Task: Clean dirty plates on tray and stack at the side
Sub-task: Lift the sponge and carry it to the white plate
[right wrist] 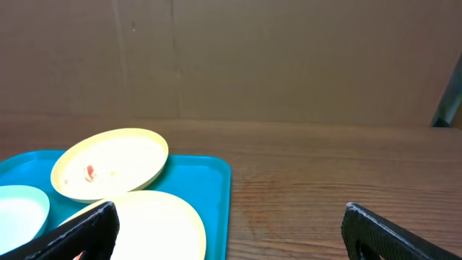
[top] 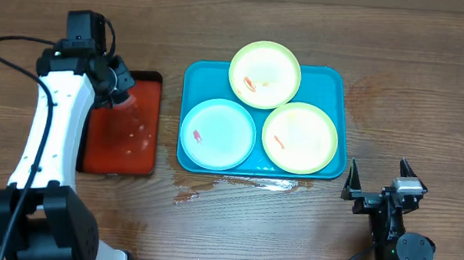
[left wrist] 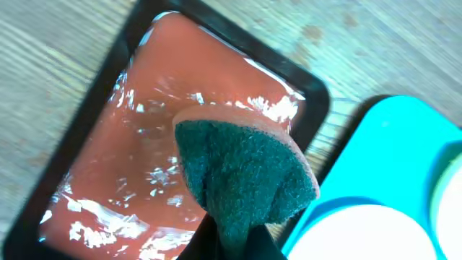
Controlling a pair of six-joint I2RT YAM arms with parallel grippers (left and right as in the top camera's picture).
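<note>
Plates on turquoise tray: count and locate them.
3: pale yellow-green plastic plate on the tray's far rim; second yellow-green plate near right; light blue plate near left. None seems hidden.

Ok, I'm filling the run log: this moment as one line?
left gripper shut on sponge over red tray | right gripper open, empty | three dirty plates on blue tray
</note>
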